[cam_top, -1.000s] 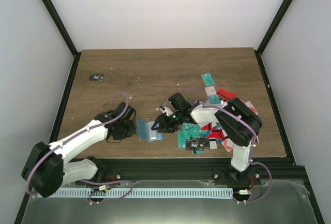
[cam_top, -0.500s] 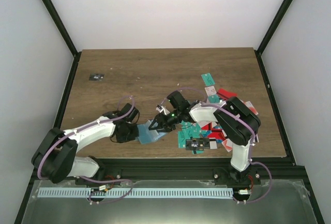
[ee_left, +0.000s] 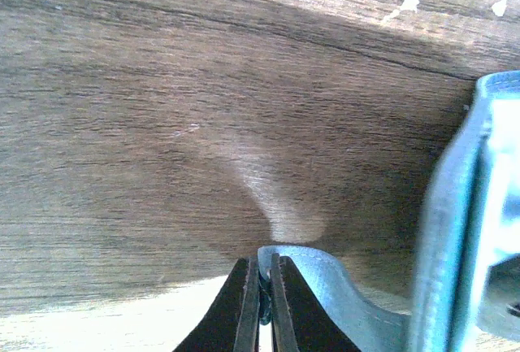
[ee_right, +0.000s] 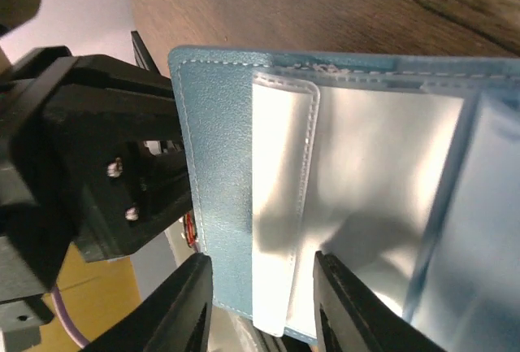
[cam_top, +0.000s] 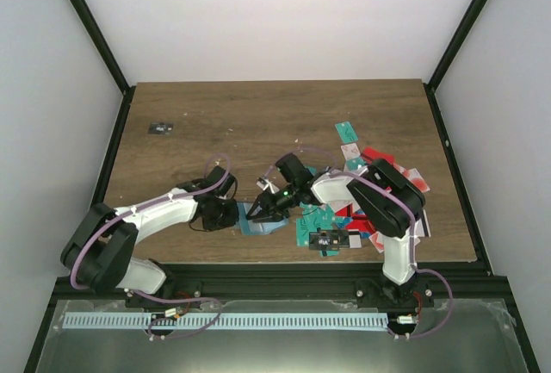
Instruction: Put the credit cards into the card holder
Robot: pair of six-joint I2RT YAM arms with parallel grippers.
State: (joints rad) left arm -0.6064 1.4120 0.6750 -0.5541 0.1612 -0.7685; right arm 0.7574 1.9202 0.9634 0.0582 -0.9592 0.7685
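Observation:
The blue-grey card holder [cam_top: 265, 223] lies open near the table's front edge, its clear ribbed pockets [ee_right: 357, 206] facing up. My left gripper [cam_top: 232, 214] is shut on the holder's left flap edge [ee_left: 325, 275], which curls up at the fingertips [ee_left: 262, 295]. My right gripper [cam_top: 260, 209] is open and empty, directly over the holder, its fingers [ee_right: 188, 303] standing either side of the left pocket. The credit cards [cam_top: 344, 216], mostly teal with some red, white and black, lie in a heap to the right of the holder.
A tiny black object with white marks [cam_top: 160, 128] lies at the far left. A few stray cards [cam_top: 348, 142] lie behind the heap. The left gripper's black body [ee_right: 89, 173] is close beside the right fingers. Black frame posts edge the table.
My left gripper has moved right and down, still shut. The holder has shifted slightly right. My right gripper has stayed over it, edging a little left.

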